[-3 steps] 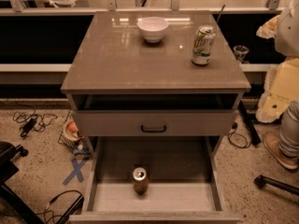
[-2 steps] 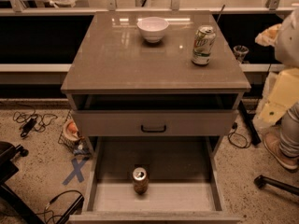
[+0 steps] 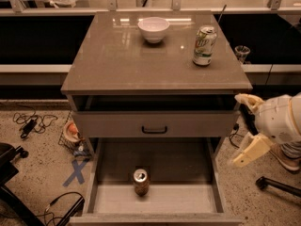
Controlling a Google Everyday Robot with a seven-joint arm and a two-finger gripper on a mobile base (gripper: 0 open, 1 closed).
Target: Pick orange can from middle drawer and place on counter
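Our gripper [image 3: 239, 130] hangs right of cabinet, outside middle drawer [image 3: 181, 199], jaws apart, empty. Orange can [image 3: 140, 181] upright on drawer floor, near front.

Risks we judge:
- reach-in clips drawer wall
- off-centre squeeze topples can
- careless placing on bench [image 3: 117, 60] bumps green-and-white can [image 3: 204, 45]

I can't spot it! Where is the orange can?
The orange can stands upright near the front of the open middle drawer, low in the camera view. The open claw hangs right of the drawer.
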